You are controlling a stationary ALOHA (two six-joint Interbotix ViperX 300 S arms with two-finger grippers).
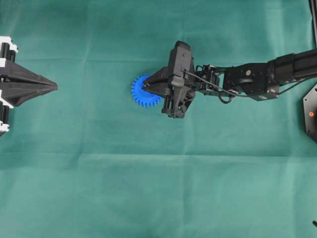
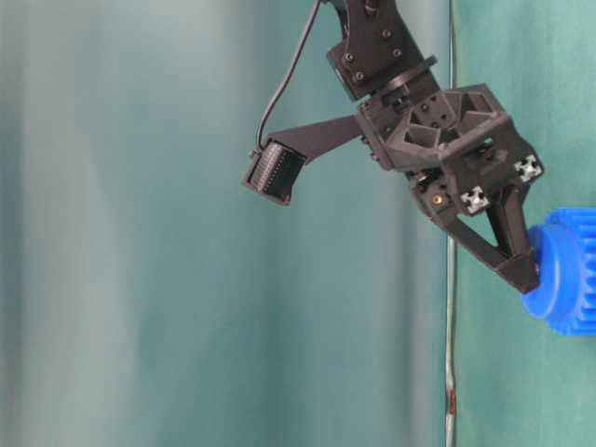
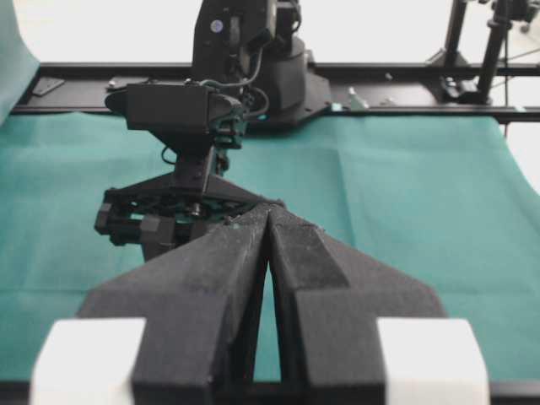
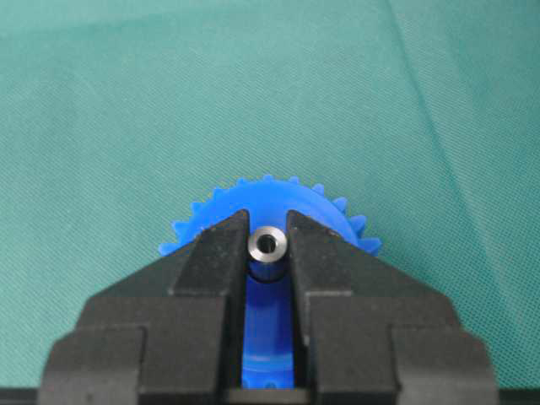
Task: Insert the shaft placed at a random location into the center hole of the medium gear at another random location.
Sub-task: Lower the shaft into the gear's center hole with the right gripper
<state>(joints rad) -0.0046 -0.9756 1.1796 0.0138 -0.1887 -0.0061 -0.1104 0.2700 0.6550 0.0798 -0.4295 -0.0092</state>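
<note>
Fingertips of the right gripper pinched the silvery shaft directly over the blue medium gear on the green cloth. The left gripper sat pressed together, well apart

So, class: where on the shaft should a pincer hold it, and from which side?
On its round sides just below the shiny top end, as the right pincer does with the shaft. Come from above: it stands upright over the gear, so both flanks are free.
</note>
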